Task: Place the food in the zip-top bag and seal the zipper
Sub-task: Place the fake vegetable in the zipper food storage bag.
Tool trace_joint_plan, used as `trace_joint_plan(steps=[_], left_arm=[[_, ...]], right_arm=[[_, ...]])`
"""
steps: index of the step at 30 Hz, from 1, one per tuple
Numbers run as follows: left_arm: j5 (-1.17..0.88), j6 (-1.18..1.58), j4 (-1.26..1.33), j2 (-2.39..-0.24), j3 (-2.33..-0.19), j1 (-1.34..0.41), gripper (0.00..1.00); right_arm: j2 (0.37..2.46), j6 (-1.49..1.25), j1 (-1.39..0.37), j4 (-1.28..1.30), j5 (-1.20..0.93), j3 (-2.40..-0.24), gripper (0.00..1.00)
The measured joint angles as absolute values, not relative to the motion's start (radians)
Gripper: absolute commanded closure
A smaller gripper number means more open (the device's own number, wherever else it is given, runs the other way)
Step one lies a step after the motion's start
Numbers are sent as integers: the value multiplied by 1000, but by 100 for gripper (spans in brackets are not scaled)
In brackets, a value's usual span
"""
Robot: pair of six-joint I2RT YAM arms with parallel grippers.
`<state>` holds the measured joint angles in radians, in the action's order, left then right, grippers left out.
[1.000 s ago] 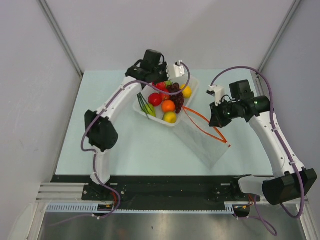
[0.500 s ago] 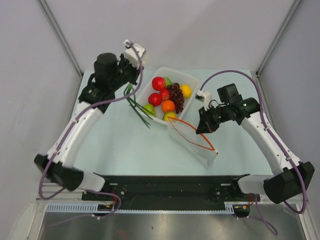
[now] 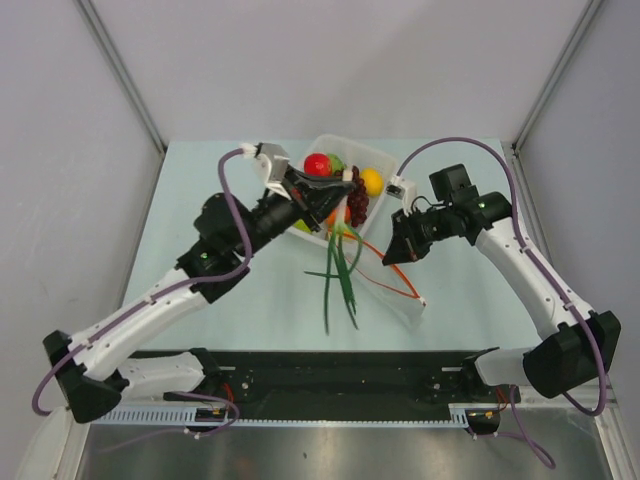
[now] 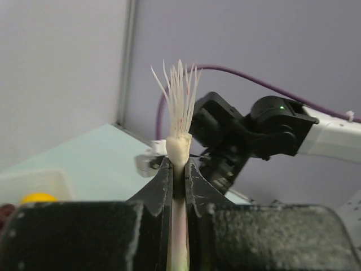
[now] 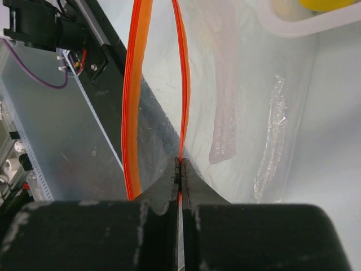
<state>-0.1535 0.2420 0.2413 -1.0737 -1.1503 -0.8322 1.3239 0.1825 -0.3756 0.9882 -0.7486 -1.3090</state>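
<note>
My left gripper is shut on a thin green bunch of stalks that hangs down over the zip-top bag. In the left wrist view the jaws pinch its pale stem just under a white tufted end. My right gripper is shut on one side of the orange-red zipper and holds the mouth open; the right wrist view shows the strip clamped between the jaws. A red apple, grapes and a lemon lie in the tray.
The white translucent tray stands at the back centre, touching the bag's far end. Both forearms crowd the space above tray and bag. The black rail runs along the table's near edge. Grey walls close in on three sides.
My left arm has swung from the back left to the centre, carrying the green stalks from beside the tray to above the bag. My right gripper has shifted slightly left with the bag.
</note>
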Motion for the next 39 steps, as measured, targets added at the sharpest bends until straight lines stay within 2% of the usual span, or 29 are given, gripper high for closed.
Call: trace_joint_plan(steps=[8,19,27,39], left_arm=[[59,535,353,-1207,-1100,-980,100],[324,779,402,-1299,-1050,-993,100],[450,839,364,-1351,-1039,-997,100],[660,772,371,-1377,-893,-998,100]], right_arm=[[1341,145,-329,974,-818,-1309,100],[1341,58,-287,929,-931,-1303,100],[1341,22,-270,904,-981,-1289,100],[1341,17,-247,898,-1052,-1271,100]])
